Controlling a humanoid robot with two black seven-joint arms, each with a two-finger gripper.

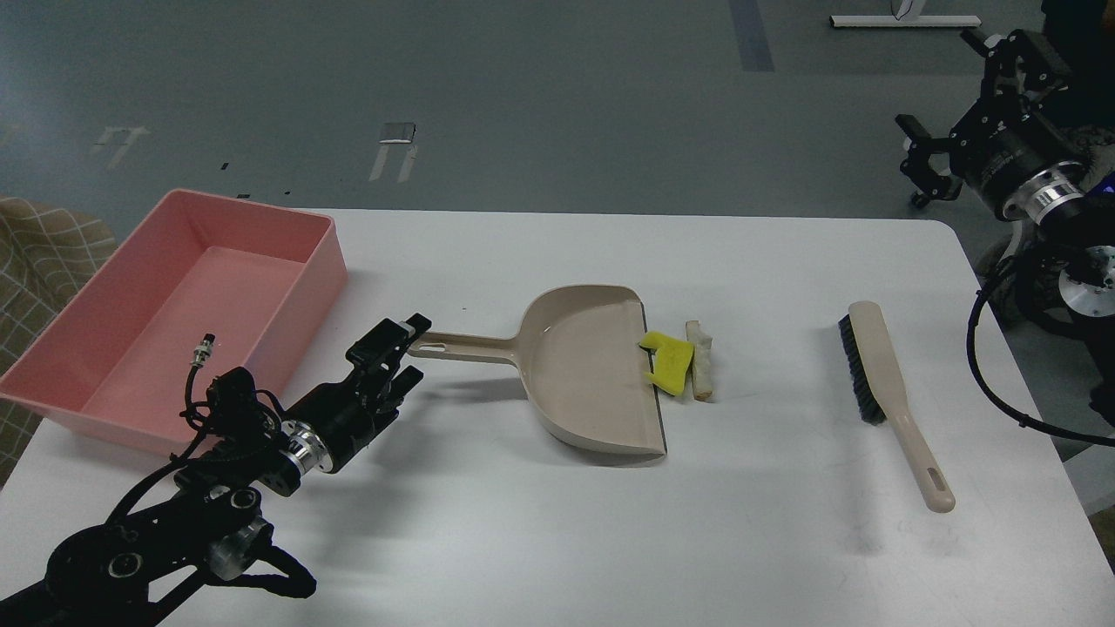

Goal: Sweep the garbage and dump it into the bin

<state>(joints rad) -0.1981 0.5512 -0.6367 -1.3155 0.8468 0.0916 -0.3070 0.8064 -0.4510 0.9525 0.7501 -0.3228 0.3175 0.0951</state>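
- left gripper (402, 350) sits at the free end of the dustpan (592, 370) handle, fingers spread a moderate way with the handle tip just at or between them; nothing clamped that i can see.
- right gripper (923, 165) is raised off the table's far right corner, well apart from the brush (888, 396); fingers parted, empty.
- step in hand, as i judge it: take hold of the dustpan handle with the left gripper.
- to do it well: close on the handle a little inboard of the hanging slot, fingers square across it, so the pan cannot swivel. keep the pan's lip flat on the table (523, 540) and against the scraps.
- the right arm needs the brush by its handle, bristles facing the pan, then short strokes toward the pan mouth.
- risk: nudging the handle before the grip closes would slide the lip away from the scraps.
- the garbage: yellow notched foam piece (667, 363) overlaps the pan's lip; off-white crumbly stick (699, 372) lies just beside it on the table, outside the pan.
- pink bin (52, 374) stands at the table's left end, looks empty, near the left arm.
- count: two scraps, one dustpan, one brush, one bin, two grippers.
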